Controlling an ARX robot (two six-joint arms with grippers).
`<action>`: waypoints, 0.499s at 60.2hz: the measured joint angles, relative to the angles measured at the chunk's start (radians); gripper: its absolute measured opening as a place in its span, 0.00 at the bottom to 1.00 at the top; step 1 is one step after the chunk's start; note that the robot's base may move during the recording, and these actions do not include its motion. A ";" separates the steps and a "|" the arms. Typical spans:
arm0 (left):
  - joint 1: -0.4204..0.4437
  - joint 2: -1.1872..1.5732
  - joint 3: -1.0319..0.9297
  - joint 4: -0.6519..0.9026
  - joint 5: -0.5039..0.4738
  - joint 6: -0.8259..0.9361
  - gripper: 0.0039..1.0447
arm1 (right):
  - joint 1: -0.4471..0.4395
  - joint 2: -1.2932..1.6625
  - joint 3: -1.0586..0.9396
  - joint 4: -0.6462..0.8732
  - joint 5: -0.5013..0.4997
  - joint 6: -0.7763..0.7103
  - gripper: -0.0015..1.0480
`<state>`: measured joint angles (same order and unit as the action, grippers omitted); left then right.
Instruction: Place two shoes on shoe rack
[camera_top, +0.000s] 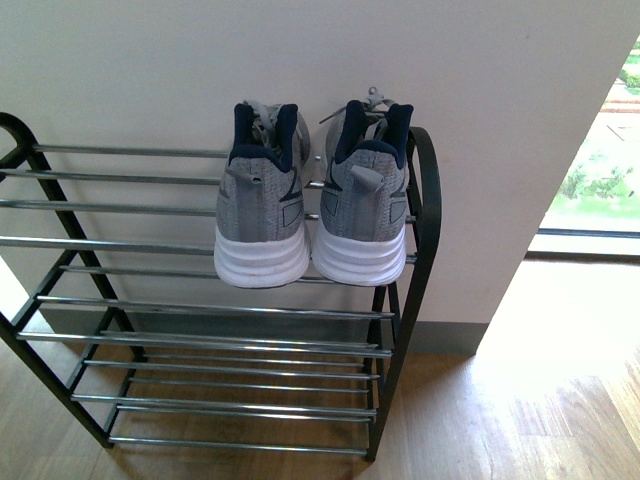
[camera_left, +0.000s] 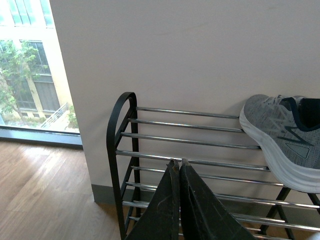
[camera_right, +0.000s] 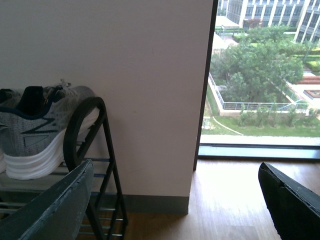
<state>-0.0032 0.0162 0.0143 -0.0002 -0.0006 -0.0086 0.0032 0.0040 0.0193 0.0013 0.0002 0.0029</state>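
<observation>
Rack (camera_top: 428, 230): stands on the wood floor (camera_top: 520, 400), against the wall (camera_top: 150, 70).
Left shoe (camera_top: 262, 215): on the rack's top tier, toward its right end; heel faces the front camera, toe faces the wall.
Right shoe (camera_top: 362, 210): on the same tier, just beside the left shoe, same heading, next to the right side post.
Left gripper (camera_left: 178, 165): fingers pressed together, holding nothing; faces the rack's left half, apart from the shoes.
Right gripper (camera_right: 175, 167): fingers spread wide, nothing between them; off the rack's right end, apart from the shoes.
Window (camera_top: 600, 150): right of the wall.
</observation>
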 joint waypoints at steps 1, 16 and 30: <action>0.000 0.000 0.000 0.000 0.000 0.000 0.04 | 0.000 0.000 0.000 0.000 0.000 0.000 0.91; 0.000 0.000 0.000 0.000 0.000 0.000 0.47 | 0.000 0.000 0.000 0.000 0.000 0.000 0.91; 0.000 0.000 0.000 0.000 -0.002 0.000 0.92 | 0.000 0.000 0.000 0.000 -0.002 0.000 0.91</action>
<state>-0.0032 0.0158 0.0143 -0.0002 -0.0025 -0.0082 0.0032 0.0044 0.0193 0.0013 -0.0013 0.0029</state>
